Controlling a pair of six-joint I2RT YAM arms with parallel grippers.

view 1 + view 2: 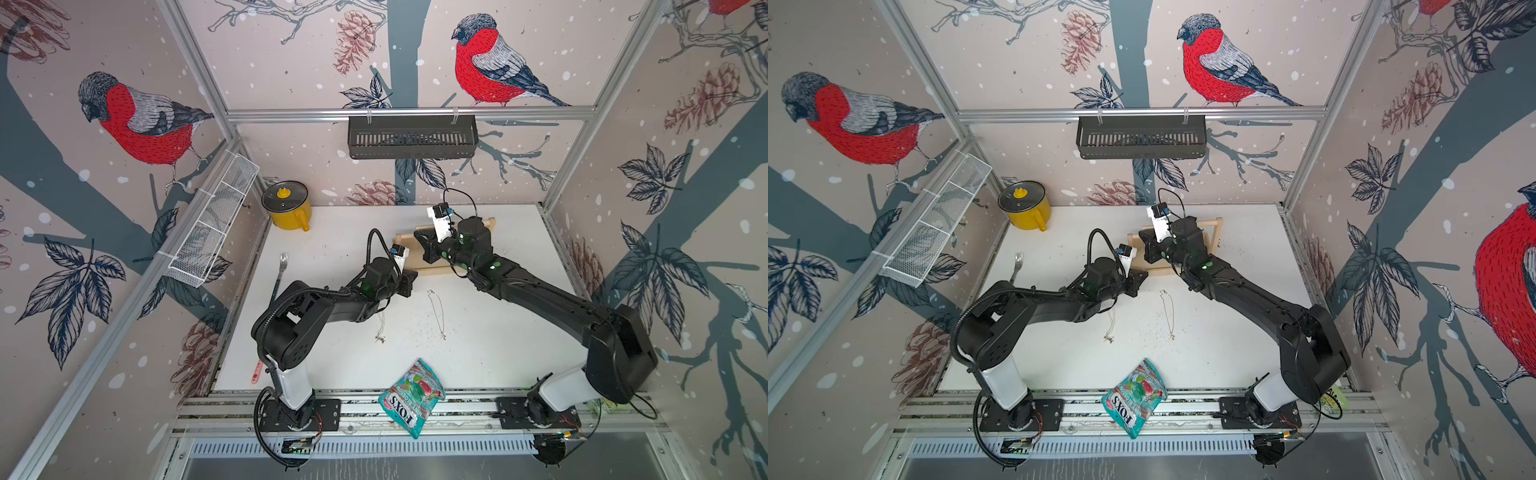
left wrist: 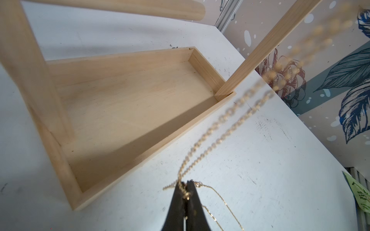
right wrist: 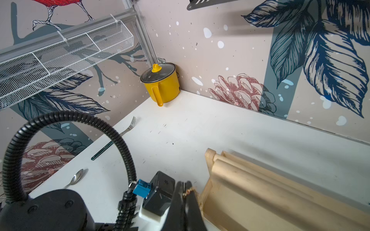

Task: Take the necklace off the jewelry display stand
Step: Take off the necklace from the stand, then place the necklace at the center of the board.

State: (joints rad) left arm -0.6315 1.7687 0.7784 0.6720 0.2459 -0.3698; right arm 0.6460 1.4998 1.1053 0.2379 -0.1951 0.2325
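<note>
The teal candy bag [image 1: 411, 395] reads "FOX'S" (seen upside down).

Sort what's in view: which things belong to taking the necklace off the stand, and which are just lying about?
Part of the job:
jewelry display stand; gold necklace, pinched by the left gripper and the right gripper.

Just lying about:
yellow pot; fork; spoon; candy bag; loose thin chain; second loose chain.

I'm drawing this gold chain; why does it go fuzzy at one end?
Left wrist view: the gold chain is sharp by the left hand, blurring further away, probably too near the lens; the wooden stand looks crisp. Right wrist view: the right hand looks soft.
</note>
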